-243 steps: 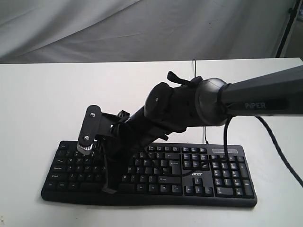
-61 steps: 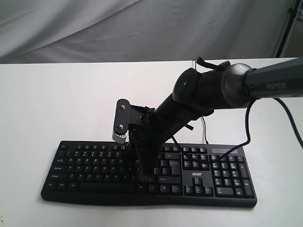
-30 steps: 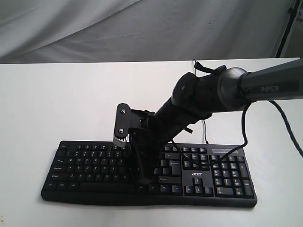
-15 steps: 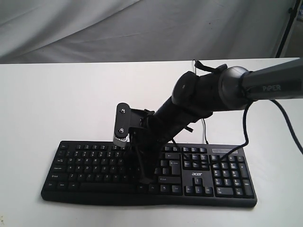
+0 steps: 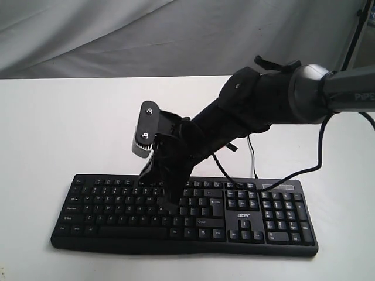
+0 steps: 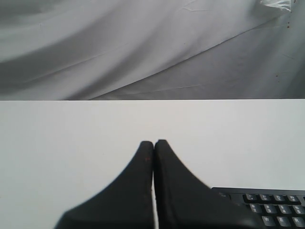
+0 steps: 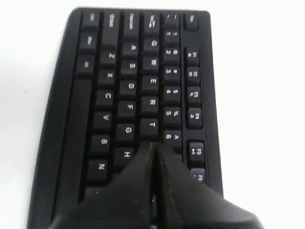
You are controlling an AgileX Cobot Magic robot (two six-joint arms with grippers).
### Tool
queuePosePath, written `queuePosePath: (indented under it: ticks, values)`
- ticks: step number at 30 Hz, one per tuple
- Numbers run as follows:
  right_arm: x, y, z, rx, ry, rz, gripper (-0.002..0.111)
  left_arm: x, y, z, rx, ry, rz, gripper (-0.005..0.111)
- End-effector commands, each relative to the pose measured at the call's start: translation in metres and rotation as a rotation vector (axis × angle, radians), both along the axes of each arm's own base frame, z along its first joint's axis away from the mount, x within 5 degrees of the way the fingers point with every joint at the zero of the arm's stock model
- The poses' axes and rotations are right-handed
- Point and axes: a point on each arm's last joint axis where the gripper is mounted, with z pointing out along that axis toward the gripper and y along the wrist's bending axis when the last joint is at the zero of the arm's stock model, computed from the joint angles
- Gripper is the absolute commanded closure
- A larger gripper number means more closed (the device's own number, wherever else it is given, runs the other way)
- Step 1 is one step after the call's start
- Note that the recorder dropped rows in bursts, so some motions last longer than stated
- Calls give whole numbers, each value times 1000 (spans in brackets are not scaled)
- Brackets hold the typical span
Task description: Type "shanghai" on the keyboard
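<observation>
The wide black keyboard with white legends lies near the front of the white table; its left half fills the right wrist view, and one corner shows in the left wrist view. My right gripper reaches across from the right and points down over the middle letter keys. Its fingers are pressed together with nothing between them, and in the right wrist view the right gripper has its tip just past the T key, beside H and 6. Touching or hovering I cannot tell. My left gripper is shut and empty over bare table.
The keyboard's thin black cable runs back from its far edge under the right arm. A second cable hangs from that arm over the number pad. Grey cloth hangs behind the white table.
The right arm has lifted and drawn back toward the far rows. Its tip left the lower row near the space bar and now stands higher, by the upper letter rows.
</observation>
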Motion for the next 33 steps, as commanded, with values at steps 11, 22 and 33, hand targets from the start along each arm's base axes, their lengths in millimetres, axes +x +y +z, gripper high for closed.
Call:
queuePosePath:
  ticks: [11, 22, 33]
  values:
    - [-44, -1, 121, 286, -97, 11, 108, 0, 0, 0, -5, 1, -4, 106]
    - [-131, -44, 210, 554, -366, -239, 108, 0, 0, 0, -5, 1, -4, 106]
    - [-261, -90, 297, 810, -705, -157, 108, 0, 0, 0, -5, 1, -4, 106]
